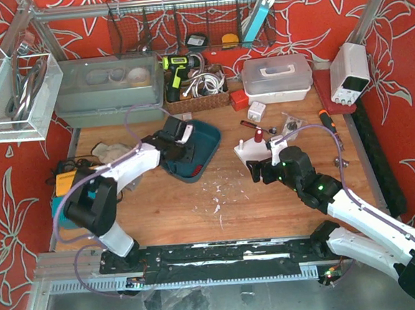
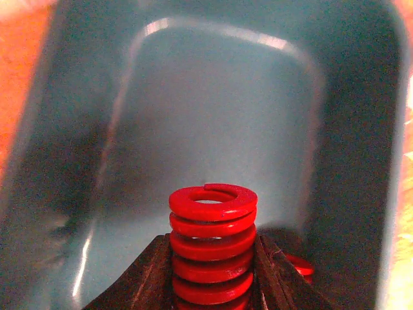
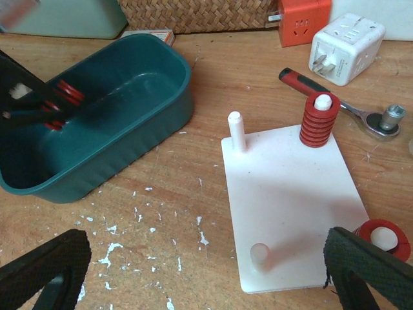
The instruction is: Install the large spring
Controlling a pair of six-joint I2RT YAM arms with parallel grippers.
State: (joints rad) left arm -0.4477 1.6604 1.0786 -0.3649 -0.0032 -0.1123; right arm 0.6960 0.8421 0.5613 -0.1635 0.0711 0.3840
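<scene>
My left gripper (image 2: 211,261) is shut on a large red coil spring (image 2: 213,226) and holds it inside the teal bin (image 2: 193,97). The right wrist view shows that grip at the bin's left end (image 3: 61,97). A smaller red spring (image 2: 300,265) lies in the bin beside it. A white peg plate (image 3: 290,187) lies right of the bin (image 3: 129,97), with a thin bare peg (image 3: 237,129), a short bare peg (image 3: 260,255), a red spring on the far peg (image 3: 317,123) and another at the near right corner (image 3: 382,236). My right gripper (image 3: 206,278) is open over the plate's near edge.
A ratchet wrench (image 3: 348,106), a white adapter (image 3: 345,45) and an orange adapter (image 3: 303,19) lie behind the plate. A wicker basket (image 1: 195,91), clear boxes (image 1: 277,74) and a power supply (image 1: 348,72) line the back. White flecks dot the wooden table (image 1: 218,197).
</scene>
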